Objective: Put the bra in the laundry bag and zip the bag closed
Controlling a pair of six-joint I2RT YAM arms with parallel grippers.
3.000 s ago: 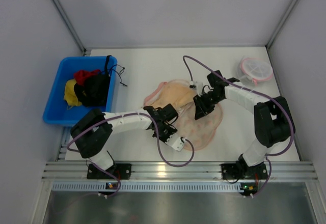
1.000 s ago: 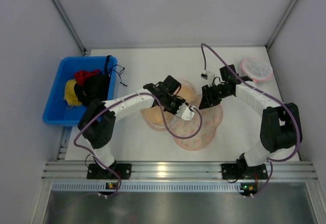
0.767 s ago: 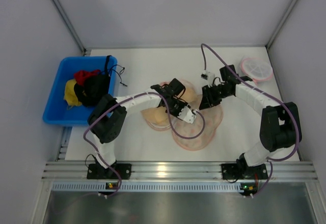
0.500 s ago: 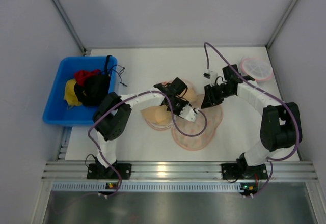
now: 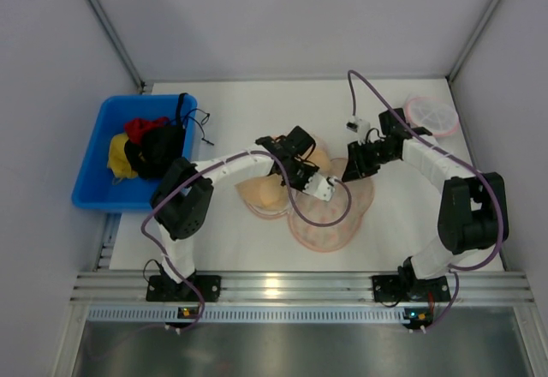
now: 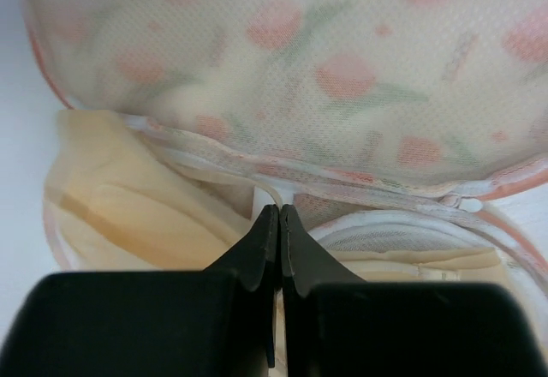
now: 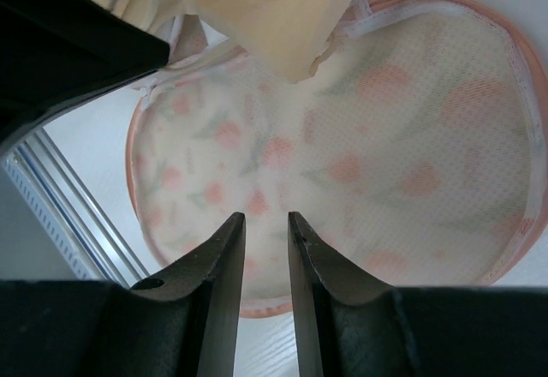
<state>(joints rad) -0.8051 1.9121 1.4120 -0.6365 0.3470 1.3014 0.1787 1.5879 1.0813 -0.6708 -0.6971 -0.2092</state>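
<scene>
Tan bra [image 5: 265, 197] lies crumpled, in L half of opened peach floral-print laundry bag [image 5: 330, 224].

Bright, even overhead light, soft shadows; the laundry bag [image 6: 342, 68] blurs at top.

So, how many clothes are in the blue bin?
3: a red one at the back, a yellow one at the left, a black one in the middle. More may lie hidden underneath.
</scene>
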